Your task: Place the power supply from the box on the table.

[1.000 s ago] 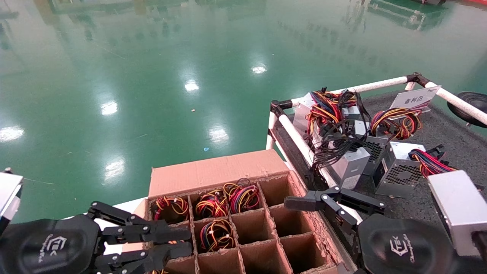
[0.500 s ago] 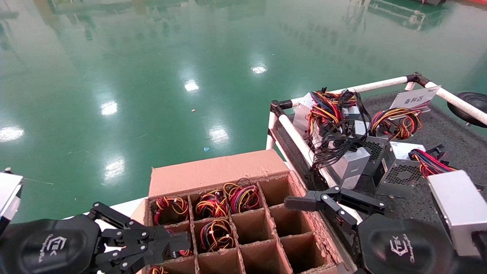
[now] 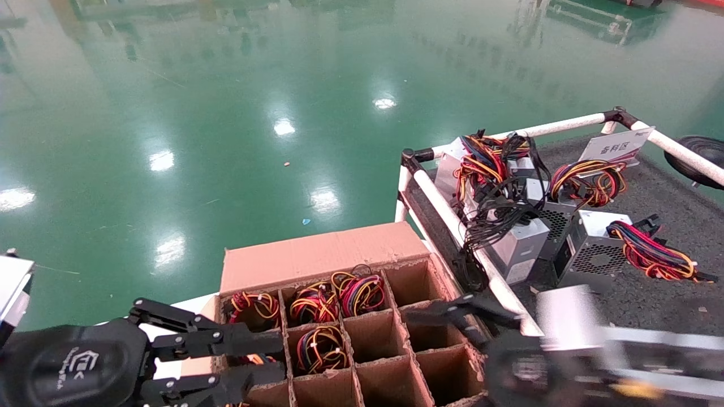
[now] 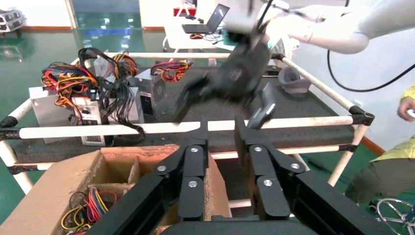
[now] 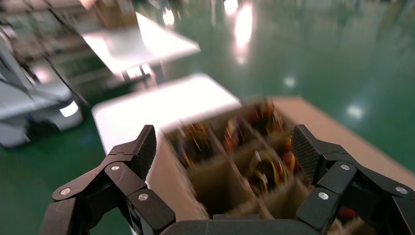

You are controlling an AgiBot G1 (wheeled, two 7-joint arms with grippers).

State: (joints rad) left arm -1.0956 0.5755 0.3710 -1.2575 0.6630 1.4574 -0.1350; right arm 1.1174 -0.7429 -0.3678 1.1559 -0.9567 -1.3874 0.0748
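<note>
Several power supplies crowd the table above glossy green floor.

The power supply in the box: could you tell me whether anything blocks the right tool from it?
Nothing visible covers it. The power supply sits in a back-row cell of the box, open above; only cardboard dividers lie between it and the right tool.

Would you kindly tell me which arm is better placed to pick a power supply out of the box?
Left, probably: the left gripper is at the filled cells of the box; the right gripper sits over empty ones.
</note>
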